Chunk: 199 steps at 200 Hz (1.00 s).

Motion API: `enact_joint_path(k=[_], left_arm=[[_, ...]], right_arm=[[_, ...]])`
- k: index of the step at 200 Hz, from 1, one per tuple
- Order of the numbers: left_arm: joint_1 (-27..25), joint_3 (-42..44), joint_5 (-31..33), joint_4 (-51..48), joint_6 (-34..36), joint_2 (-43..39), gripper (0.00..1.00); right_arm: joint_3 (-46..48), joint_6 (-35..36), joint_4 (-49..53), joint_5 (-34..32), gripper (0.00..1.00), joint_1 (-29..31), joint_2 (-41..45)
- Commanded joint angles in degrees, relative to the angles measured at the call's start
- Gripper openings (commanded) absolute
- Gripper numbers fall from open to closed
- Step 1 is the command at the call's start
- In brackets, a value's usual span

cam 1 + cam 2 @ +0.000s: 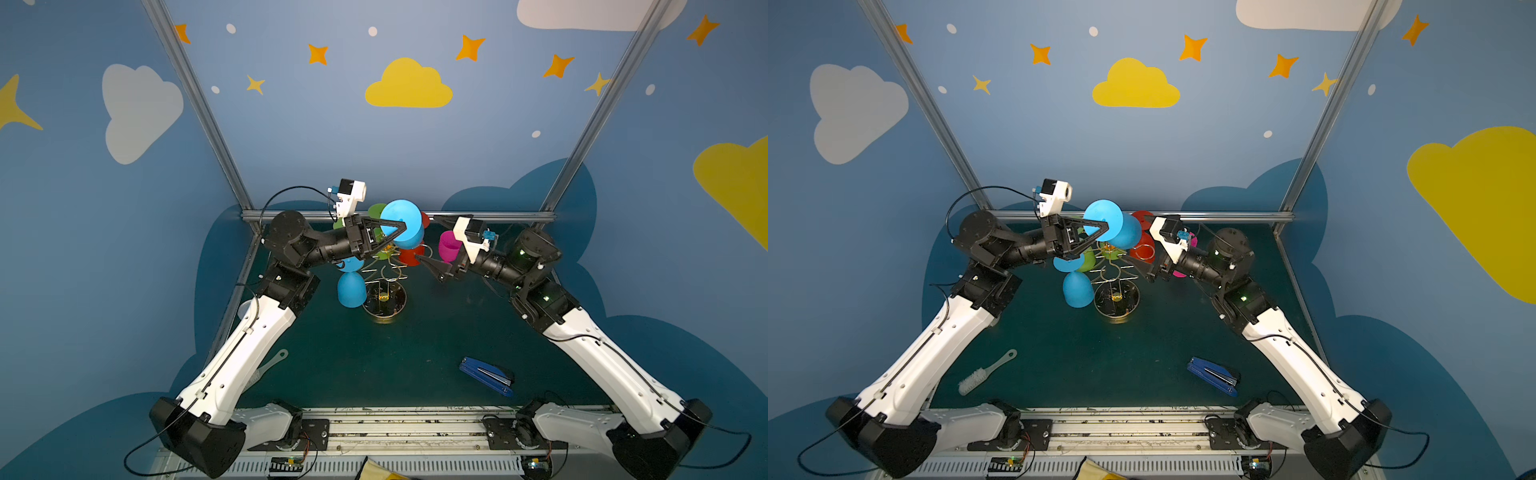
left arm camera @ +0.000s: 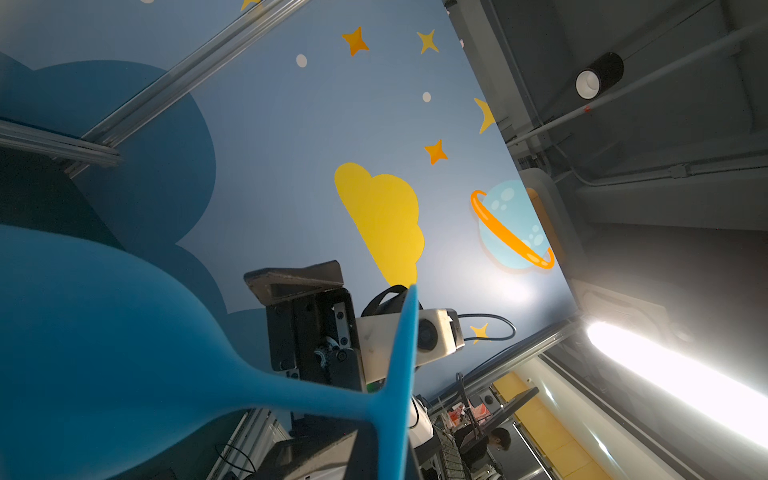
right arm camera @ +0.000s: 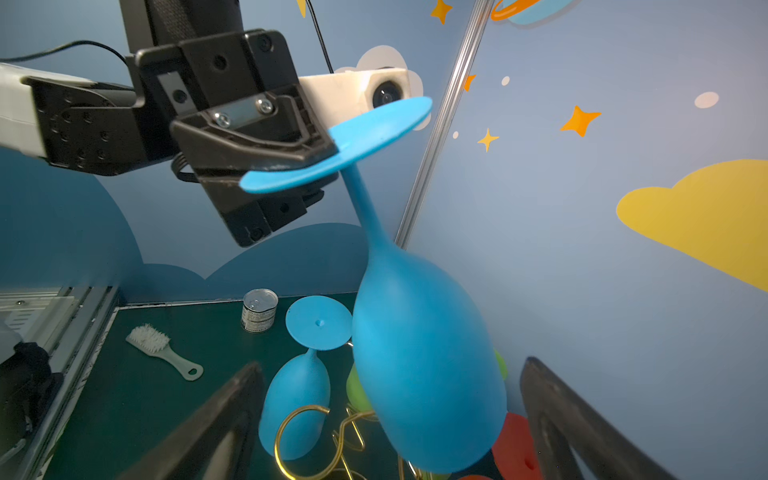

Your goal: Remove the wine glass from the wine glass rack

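A blue wine glass [image 1: 401, 222] [image 1: 1105, 224] hangs upside down, foot up, above the gold wire wine glass rack [image 1: 384, 276] [image 1: 1116, 276]. My left gripper [image 1: 404, 227] [image 1: 1106, 227] [image 3: 274, 160] is shut on its foot. In the right wrist view the foot is between the jaws of the left gripper [image 2: 365, 432]. My right gripper [image 1: 426, 237] [image 1: 1133, 237] [image 3: 395, 424] is open. Its fingers [image 3: 216, 424] stand on either side of the glass bowl [image 3: 428, 365] without touching it.
On the rack hang a second blue glass [image 1: 351, 289] [image 3: 297, 407], a green one [image 1: 376, 210], a red one [image 1: 411, 254] and a magenta one [image 1: 449, 245]. A blue stapler [image 1: 486, 376], a brush [image 1: 984, 374] and a tin can [image 3: 259, 309] lie on the green table.
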<state>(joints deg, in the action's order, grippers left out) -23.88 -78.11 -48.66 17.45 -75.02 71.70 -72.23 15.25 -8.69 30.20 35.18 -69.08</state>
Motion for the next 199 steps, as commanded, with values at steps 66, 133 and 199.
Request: enact_joint_path(k=[66,133,199], left_arm=[[0.23,-1.65,-4.02,8.21,-4.71,0.03,0.04],[0.23,-1.52,-4.69,9.63,-6.41,0.27,0.04],[0.78,-1.17,-3.52,4.77,-0.53,-0.28,0.46]], right_arm=[[-9.14,0.56,-1.27,5.35,0.95,-0.77,-11.40],[-10.14,-1.21,-1.64,6.86,0.91,-0.44,-13.56],[-9.24,-4.25,3.61,0.43,0.57,1.31,-9.92]])
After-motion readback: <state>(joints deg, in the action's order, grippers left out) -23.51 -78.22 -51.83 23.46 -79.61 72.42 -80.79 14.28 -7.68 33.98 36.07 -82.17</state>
